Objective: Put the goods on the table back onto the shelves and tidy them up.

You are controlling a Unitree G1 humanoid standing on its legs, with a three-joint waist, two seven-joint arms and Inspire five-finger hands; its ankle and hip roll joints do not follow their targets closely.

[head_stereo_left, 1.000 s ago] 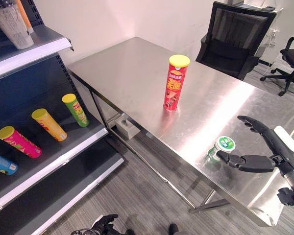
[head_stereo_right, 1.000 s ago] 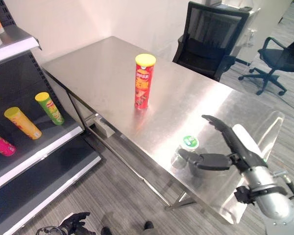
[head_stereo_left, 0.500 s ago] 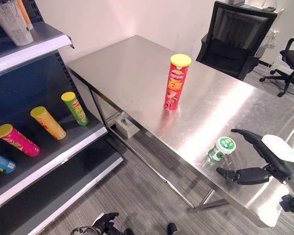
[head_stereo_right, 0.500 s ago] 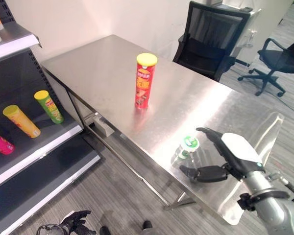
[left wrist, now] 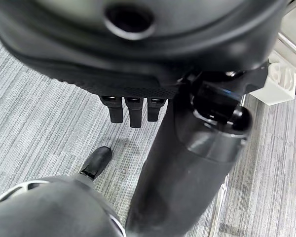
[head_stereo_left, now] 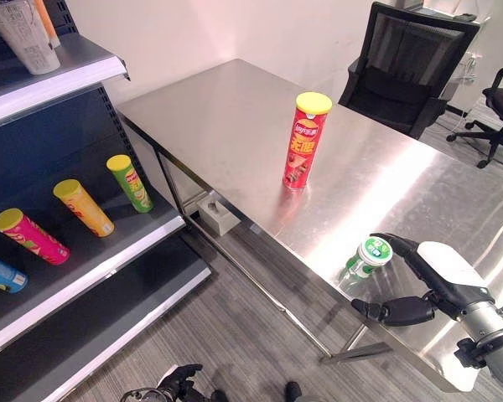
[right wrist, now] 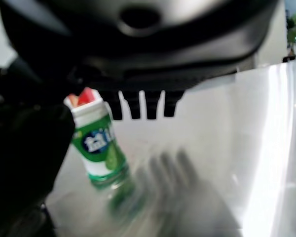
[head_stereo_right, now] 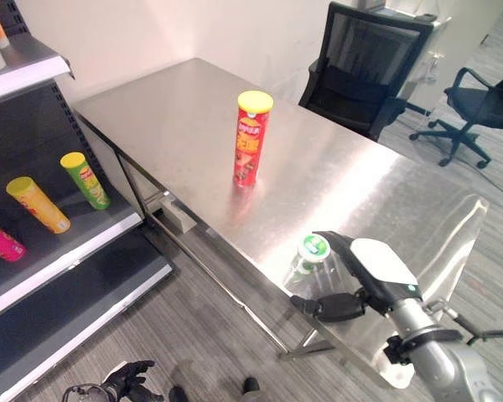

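Note:
A small green-and-white bottle (head_stereo_left: 367,257) with a green cap stands near the front edge of the steel table (head_stereo_left: 235,109), upright. My right hand (head_stereo_left: 440,272) is open around it: the fingers (head_stereo_left: 394,243) arch past its far side and the thumb (head_stereo_left: 394,311) lies low on the near side. In the right wrist view the bottle (right wrist: 96,148) stands between thumb and fingers. A tall red chip can (head_stereo_left: 306,141) with a yellow lid stands upright mid-table. My left hand (head_stereo_left: 180,381) hangs low over the floor, its fingers (left wrist: 130,111) relaxed.
The dark shelf unit (head_stereo_left: 109,268) on the left holds green (head_stereo_left: 130,184), yellow (head_stereo_left: 84,209), pink (head_stereo_left: 29,237) and blue (head_stereo_left: 0,275) cans standing upright. A white cup (head_stereo_left: 21,38) sits on the upper shelf. Office chairs (head_stereo_left: 411,59) stand behind the table, a white box (head_stereo_left: 218,213) under it.
My right hand has lowered and moved in on the green bottle, fingers now curving past it. The bottle has shifted a little toward the table's front edge and still stands upright.

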